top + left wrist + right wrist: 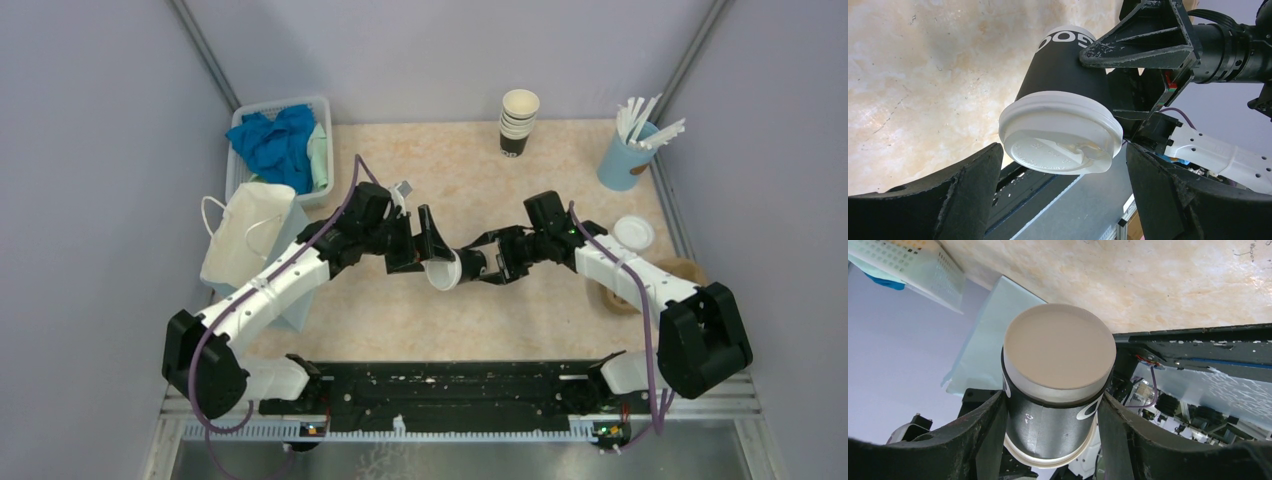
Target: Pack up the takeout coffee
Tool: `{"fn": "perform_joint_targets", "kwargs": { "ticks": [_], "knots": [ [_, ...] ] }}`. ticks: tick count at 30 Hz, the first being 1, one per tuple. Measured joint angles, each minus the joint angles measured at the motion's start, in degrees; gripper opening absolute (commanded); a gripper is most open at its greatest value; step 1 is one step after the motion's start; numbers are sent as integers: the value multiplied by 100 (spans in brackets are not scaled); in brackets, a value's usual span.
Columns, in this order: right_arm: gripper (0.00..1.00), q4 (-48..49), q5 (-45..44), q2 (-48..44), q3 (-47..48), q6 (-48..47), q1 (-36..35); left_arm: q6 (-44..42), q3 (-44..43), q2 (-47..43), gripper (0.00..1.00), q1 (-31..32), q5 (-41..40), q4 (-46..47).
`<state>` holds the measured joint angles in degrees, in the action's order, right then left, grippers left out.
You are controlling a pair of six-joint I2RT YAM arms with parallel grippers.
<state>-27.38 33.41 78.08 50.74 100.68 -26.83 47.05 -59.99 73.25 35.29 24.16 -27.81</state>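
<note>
A: What stands at the back of the bench (450,170)?

B: A stack of lidless cups (518,122), cream-rimmed and upright. In the far right corner, a blue cup (622,168) holds white sticks (640,118) that fan outward.

A: And on the left?

B: A white basket (236,172) in the far corner, with a crumpled blue cloth (275,145) in it. Just in front of it is a white paper bag (245,235), handles up.

A: Anything along the right edge?

B: A loose white lid (633,233), lying flat. Nearer, there's a round brown thing (688,268), partly hidden.
</note>
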Motion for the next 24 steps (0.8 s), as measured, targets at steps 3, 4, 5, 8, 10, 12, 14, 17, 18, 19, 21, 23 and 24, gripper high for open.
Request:
{"fn": "perform_joint_targets", "kwargs": {
  "ticks": [3,4,5,8,10,12,14,17,18,19,21,23,24],
  "knots": [
    [48,0,33,7,0,-2,0,2,0,-2,98,2,15,4],
    [48,0,39,11,0,-2,0,7,0,-2,98,2,33,11],
    [48,0,39,11,0,-2,2,7,0,-2,98,2,44,22],
    [48,0,42,11,0,-2,2,22,0,2,98,0,44,24],
    [48,4,44,11,0,-2,2,22,0,2,98,2,46,26],
    [48,11,50,11,0,2,2,22,0,2,98,0,46,24],
    [48,28,55,11,0,4,2,22,0,2,98,0,52,31],
    [48,61,55,11,-9,13,2,33,22,2,98,-4,79,81],
    [48,72,55,11,-13,13,4,39,33,2,98,-9,85,94],
    [48,87,57,11,-22,17,7,44,48,4,98,-15,85,109],
    [48,122,66,11,-59,57,7,50,59,4,98,-24,87,125],
    [48,149,79,13,-74,85,7,50,63,2,98,-26,85,122],
    [48,160,81,13,-87,98,7,48,63,2,98,-26,85,125]
  ]
}}
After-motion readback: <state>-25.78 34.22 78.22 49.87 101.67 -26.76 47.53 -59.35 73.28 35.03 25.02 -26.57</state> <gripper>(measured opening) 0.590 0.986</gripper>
